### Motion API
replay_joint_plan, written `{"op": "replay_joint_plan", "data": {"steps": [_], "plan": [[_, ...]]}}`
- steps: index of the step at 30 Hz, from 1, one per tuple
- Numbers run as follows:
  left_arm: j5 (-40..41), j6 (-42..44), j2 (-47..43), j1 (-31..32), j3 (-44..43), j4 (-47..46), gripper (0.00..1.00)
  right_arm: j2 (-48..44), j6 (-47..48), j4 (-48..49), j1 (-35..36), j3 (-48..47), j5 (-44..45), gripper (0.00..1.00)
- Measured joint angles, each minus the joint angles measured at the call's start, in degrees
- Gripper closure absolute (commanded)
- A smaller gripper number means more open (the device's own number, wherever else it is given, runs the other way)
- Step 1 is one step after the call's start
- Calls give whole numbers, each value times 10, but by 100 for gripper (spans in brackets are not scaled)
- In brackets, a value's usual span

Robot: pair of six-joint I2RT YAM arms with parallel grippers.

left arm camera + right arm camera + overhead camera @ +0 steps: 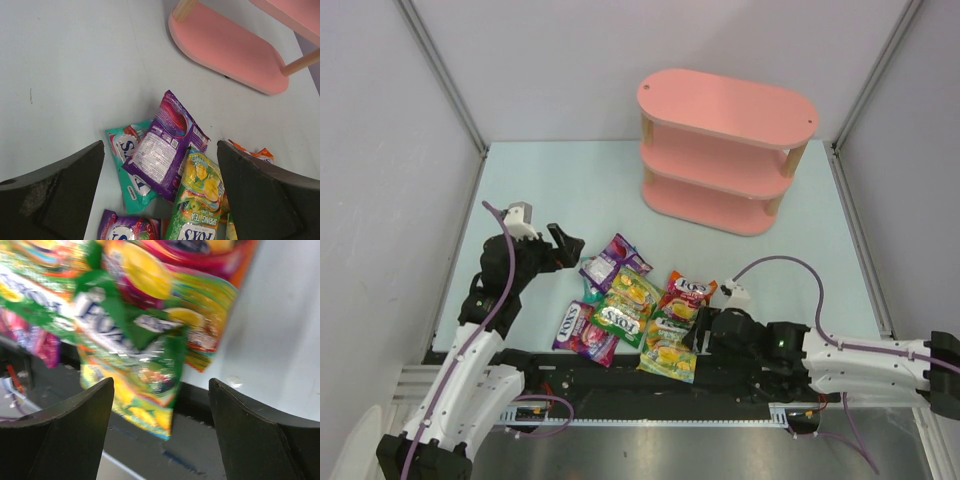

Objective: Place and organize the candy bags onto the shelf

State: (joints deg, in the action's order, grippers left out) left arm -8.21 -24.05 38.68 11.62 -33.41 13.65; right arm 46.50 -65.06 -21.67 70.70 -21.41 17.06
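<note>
Found the shelf [725, 150] standing upright at the far right of the table [540, 190]. Counted six candy bags [650, 310] heaped at the near middle, well apart from the shelf, all lying on the table.

Logged the heap as follows:
- purple bag [615, 258] farthest out, white label panel facing up in the left wrist view, lying over the edge of a teal bag [127, 170] to its left;
- middle green bag [628, 305] touching the purple bag's near side;
- orange-red bag [687, 292] on the right of the heap;
- purple-magenta bag [582, 330] at the near left;
- near green bag [670, 355] at the near right, partly over the black rail [620, 375] along the table's near edge.

Noted the left gripper [570, 243] at the far left of the heap, close to the purple bag, fingers spread wide and gripping nothing. Seen through its wrist camera: purple bag framed between the two fingers.

Noted the right gripper [698, 332] at the right side of the heap, pointing left, likewise spread wide, with the near green bag directly ahead of the fingers. Right wrist view blurred. Cannot tell whether the fingers touch that bag.
</note>
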Motion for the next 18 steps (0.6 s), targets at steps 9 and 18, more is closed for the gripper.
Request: {"op": "replay_joint_plan", "data": {"steps": [9, 18], "plan": [[0, 0, -6, 0, 3, 0, 0, -5, -51, 142, 9, 91, 5, 22], [0, 0, -7, 0, 3, 0, 0, -11, -60, 172, 41, 106, -2, 23]]}}
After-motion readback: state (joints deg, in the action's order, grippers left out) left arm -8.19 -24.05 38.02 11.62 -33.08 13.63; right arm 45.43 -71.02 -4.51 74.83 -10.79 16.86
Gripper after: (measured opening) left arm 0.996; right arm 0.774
